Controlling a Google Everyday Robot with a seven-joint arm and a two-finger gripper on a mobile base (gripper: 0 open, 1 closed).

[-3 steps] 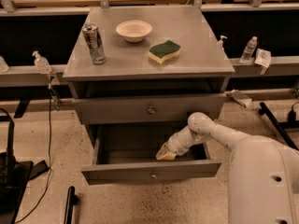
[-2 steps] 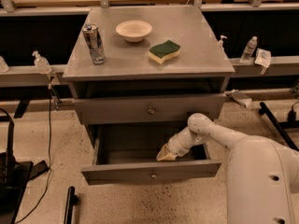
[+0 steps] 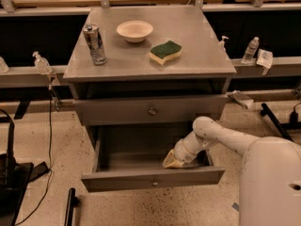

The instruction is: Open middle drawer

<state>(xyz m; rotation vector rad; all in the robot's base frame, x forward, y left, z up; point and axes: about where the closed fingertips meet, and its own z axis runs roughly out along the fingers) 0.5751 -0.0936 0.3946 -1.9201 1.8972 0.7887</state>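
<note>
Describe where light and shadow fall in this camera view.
Camera view: overhead light gives the cabinet top a soft sheen; the open middle drawer is shadowed inside by the drawer above; the gripper, low in its right side, is dimly lit.

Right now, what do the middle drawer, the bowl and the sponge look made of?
Middle drawer: grey wood board with a dull painted finish, going by its flat board-like walls and faint sheen.
Bowl: cream and smooth; plastic or ceramic, can't tell.
Sponge: yellow foam with a green scouring layer on top.
Gripper sits inside the open drawer, right side.
</note>
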